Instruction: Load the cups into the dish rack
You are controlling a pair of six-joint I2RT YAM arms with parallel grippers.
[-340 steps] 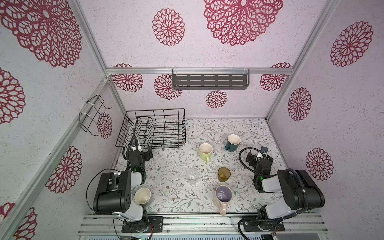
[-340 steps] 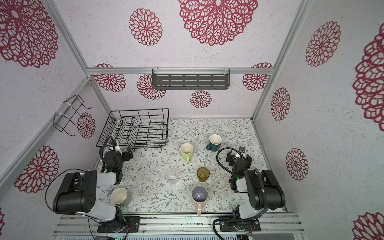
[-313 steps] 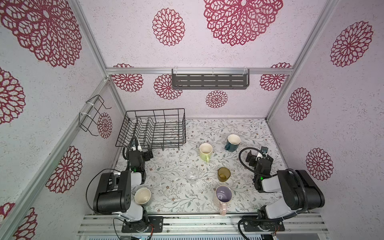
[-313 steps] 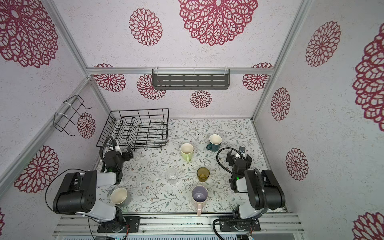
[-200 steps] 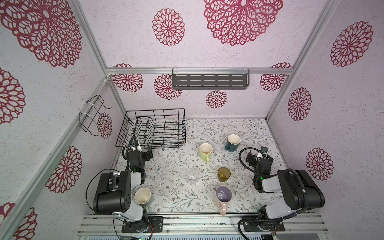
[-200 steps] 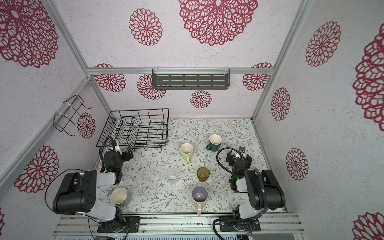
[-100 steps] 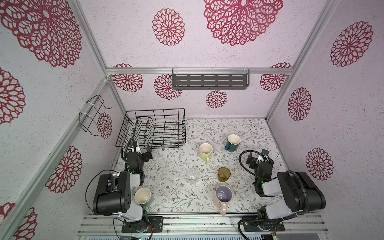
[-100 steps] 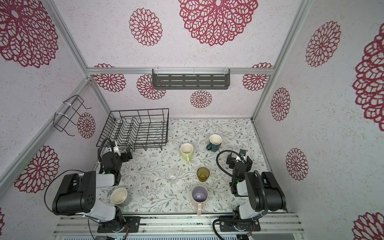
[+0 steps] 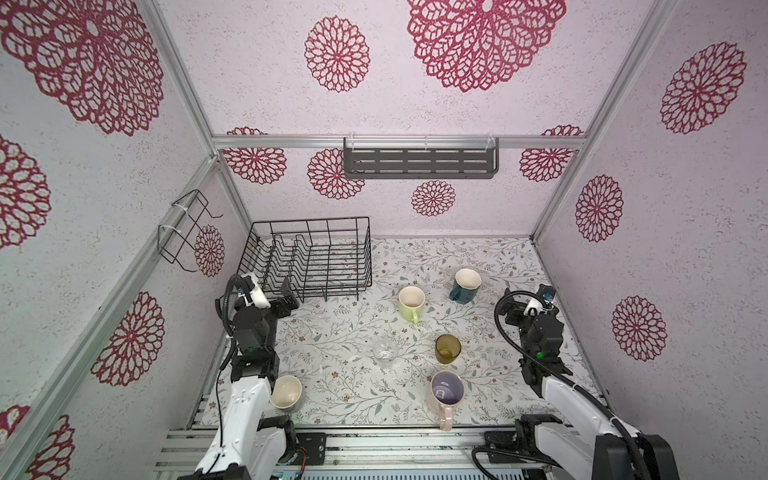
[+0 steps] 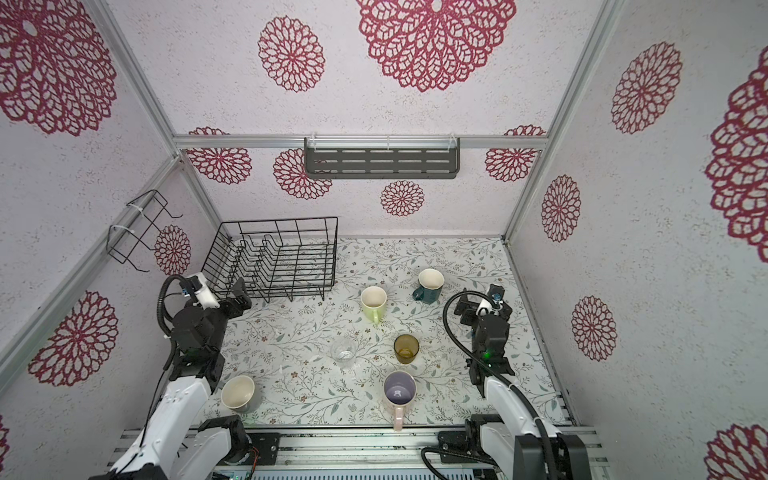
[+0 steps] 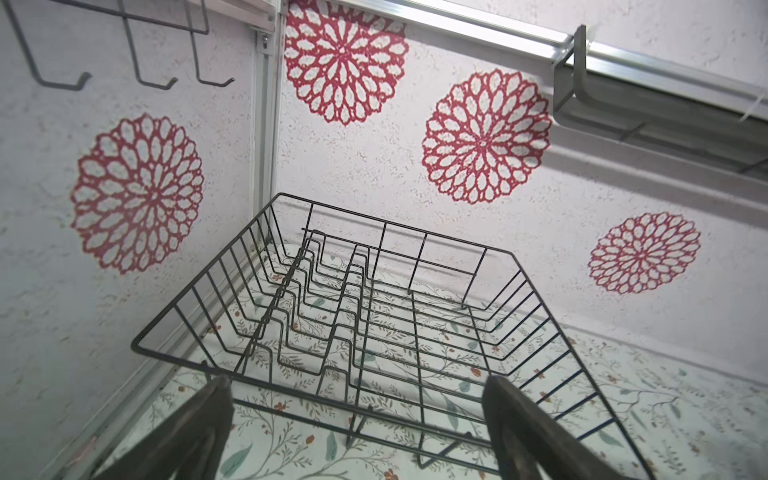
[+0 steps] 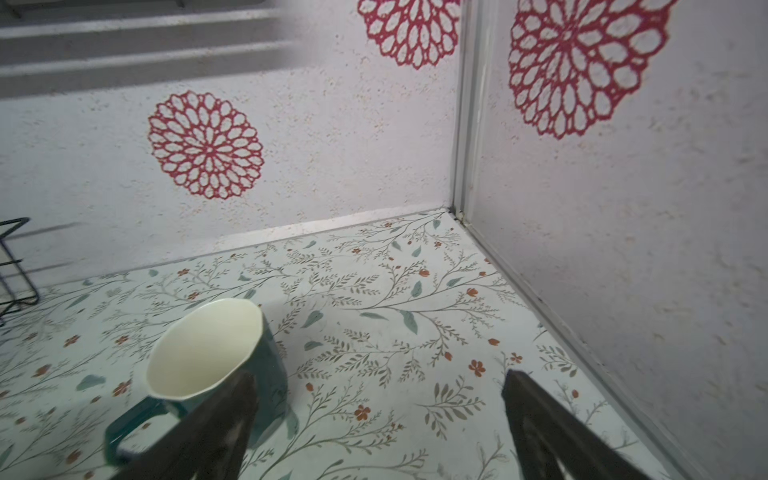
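Observation:
The black wire dish rack [image 9: 309, 221] [image 10: 276, 221] [image 11: 386, 226] stands empty at the back left. Six cups stand on the floral mat: a yellow-green mug [image 9: 411, 303], a teal mug [image 9: 465, 284] [image 12: 208, 349], an amber tumbler [image 9: 447, 349], a clear glass [image 9: 384, 349], a pink mug [image 9: 446, 390] and a grey mug [image 9: 286, 392]. My left gripper [image 9: 289, 299] [image 11: 357, 382] is open just before the rack's near edge. My right gripper [image 9: 511, 311] [image 12: 379, 376] is open, to the right of the teal mug, with nothing between its fingers.
A small bent wire holder [image 9: 187, 232] hangs on the left wall. A dark grey slotted shelf [image 9: 419, 163] is fixed to the back wall. The right wall runs close beside my right gripper. The grey mug stands right against my left arm.
Both arms have lifted out of their folded pose. The grippers have shifted only a little. The cups have not moved.

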